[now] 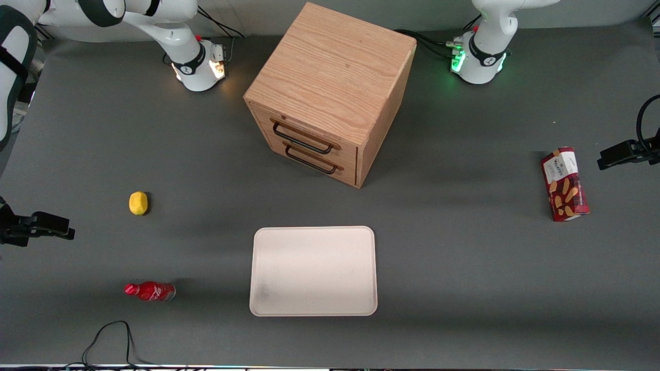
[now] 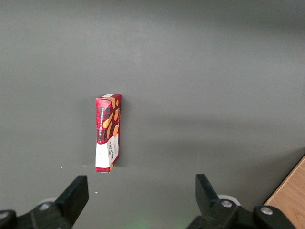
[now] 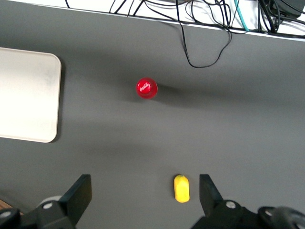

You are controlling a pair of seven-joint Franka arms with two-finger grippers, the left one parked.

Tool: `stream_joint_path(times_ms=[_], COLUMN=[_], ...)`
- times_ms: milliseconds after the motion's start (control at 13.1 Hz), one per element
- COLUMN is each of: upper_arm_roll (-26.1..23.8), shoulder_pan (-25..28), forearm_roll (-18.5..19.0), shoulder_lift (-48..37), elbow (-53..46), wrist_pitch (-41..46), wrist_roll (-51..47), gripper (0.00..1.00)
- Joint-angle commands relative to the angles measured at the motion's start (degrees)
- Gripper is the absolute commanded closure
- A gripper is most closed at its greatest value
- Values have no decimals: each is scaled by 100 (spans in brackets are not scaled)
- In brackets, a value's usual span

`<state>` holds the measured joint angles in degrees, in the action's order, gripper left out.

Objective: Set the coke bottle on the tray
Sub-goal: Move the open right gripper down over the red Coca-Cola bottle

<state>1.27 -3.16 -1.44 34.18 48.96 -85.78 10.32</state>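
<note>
The coke bottle (image 1: 149, 291), small and red with a red cap, stands on the grey table beside the tray, toward the working arm's end. The wrist camera looks down on the red cap of the coke bottle (image 3: 147, 88). The cream-white tray (image 1: 313, 270) lies flat near the table's front edge with nothing on it, and one rounded end of the tray (image 3: 26, 102) shows in the right wrist view. My gripper (image 3: 145, 193) hangs open high above the table, well apart from the bottle, with nothing between its fingers (image 3: 80, 192).
A yellow lemon (image 1: 138, 203) lies farther from the front camera than the bottle; the lemon (image 3: 181, 188) shows close by one fingertip. A wooden two-drawer cabinet (image 1: 330, 93) stands mid-table. A red biscuit box (image 1: 564, 184) lies toward the parked arm's end. Black cables (image 1: 108, 340) trail at the table's front edge.
</note>
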Motion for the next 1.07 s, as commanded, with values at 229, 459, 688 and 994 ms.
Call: stream_joint_path(times_ms=[229,459,688,994], upper_arm_roll=[-145,-145,-145,-145], shoulder_pan=[-36,69,122,184], forearm_roll=[-84,-84,-84,-102], shoulder_lift=[422,835,1213,1469], elbow=[-325,-299,-264,139], wrist_pitch=[-544,-1018,-1501,-2310], wrist_roll=[128,137,137,137], gripper=[0,0,0,0])
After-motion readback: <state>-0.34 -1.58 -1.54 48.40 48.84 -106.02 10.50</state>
